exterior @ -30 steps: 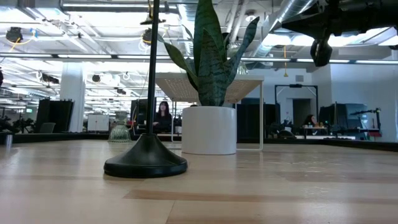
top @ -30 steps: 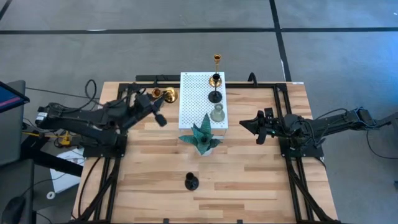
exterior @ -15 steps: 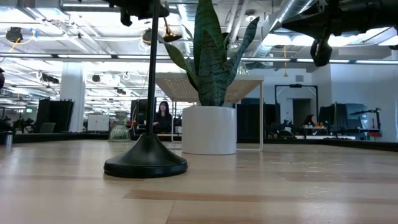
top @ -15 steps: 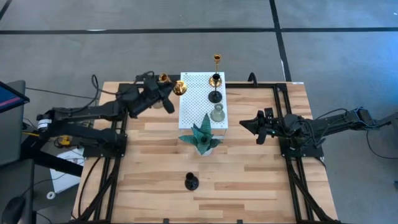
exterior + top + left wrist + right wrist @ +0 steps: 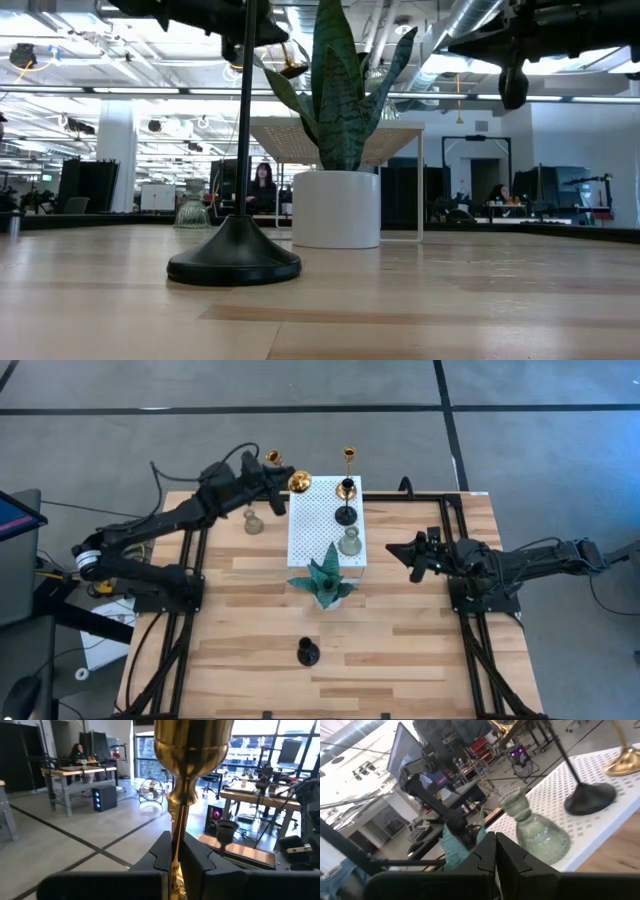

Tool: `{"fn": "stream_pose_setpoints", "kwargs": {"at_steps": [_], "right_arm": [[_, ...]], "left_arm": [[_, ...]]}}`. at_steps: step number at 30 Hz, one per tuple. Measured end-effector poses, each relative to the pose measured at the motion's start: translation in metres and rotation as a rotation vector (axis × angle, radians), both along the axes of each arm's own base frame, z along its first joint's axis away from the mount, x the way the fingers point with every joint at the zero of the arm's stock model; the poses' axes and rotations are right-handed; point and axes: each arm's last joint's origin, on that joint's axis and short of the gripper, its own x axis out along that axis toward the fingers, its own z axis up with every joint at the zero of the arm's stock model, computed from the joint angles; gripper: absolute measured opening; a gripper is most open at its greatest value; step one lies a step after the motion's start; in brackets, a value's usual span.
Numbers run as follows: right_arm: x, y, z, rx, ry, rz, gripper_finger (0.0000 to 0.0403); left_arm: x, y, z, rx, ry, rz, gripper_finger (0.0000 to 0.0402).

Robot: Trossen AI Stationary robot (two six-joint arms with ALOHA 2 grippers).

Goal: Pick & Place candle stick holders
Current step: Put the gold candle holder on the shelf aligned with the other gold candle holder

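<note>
grey-green holder, black holder, white board

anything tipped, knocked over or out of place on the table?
Nothing is tipped or spilled. Three holders stand upright on the white board, one grey-green holder stands left of it, and a black holder stands alone at the near edge. The left gripper carries a gold holder in the air, held upright.
</note>
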Motion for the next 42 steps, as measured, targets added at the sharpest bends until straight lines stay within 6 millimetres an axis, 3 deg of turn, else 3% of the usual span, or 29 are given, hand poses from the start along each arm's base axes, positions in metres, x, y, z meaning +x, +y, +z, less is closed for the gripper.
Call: {"fn": "stream_pose_setpoints", "kwargs": {"at_steps": [4, 15, 23, 29, 42], "right_arm": [[0.0, -0.004, 0.0, 0.0, 0.001, -0.023, 0.0], [0.0, -0.005, 0.0, 0.0, 0.001, -0.032, 0.0], [0.0, -0.006, 0.0, 0.0, 0.001, -0.061, 0.0], [0.0, -0.007, 0.0, 0.001, 0.001, -0.066, 0.0], [0.0, -0.007, 0.0, 0.0, 0.002, -0.069, 0.0]], "left_arm": [[0.011, 0.02, -0.003, -0.008, 0.039, -0.018, 0.0015], [0.026, 0.066, -0.036, -0.145, 0.116, -0.038, 0.0015], [0.041, 0.077, -0.044, -0.142, 0.115, -0.088, 0.0015], [0.053, 0.085, -0.034, -0.127, 0.103, -0.096, 0.0015], [0.057, 0.088, -0.032, -0.14, 0.206, -0.087, 0.0015]]}}
